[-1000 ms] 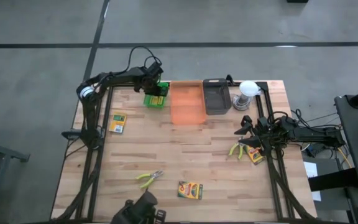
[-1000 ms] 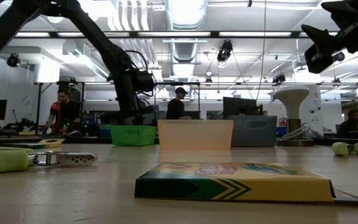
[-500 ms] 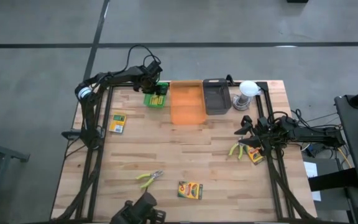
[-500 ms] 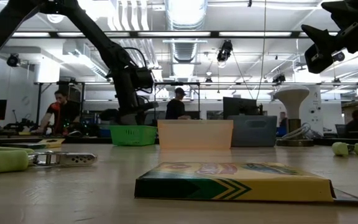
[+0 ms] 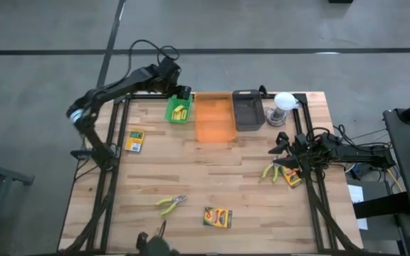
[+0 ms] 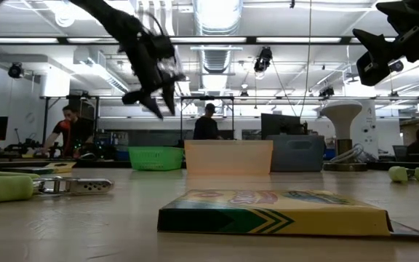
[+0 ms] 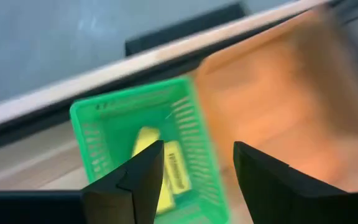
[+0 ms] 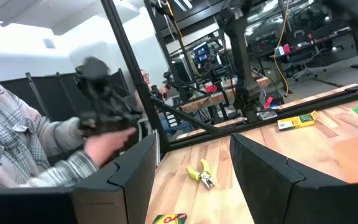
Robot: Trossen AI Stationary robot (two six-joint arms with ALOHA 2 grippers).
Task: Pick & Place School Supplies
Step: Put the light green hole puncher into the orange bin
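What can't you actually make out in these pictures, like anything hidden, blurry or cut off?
- Yellow blocks in the green tray: left wrist view is blurred and the left hand covers part, so their count is unclear.
- Crayon box under the right hand: high view, arm hides its upper edge.
- Pliers in low view: cut off by the frame edge.
- Black tray contents: too dark and small in the high view.

Motion-blurred orange tray and print on the yellow blocks inside the green basket
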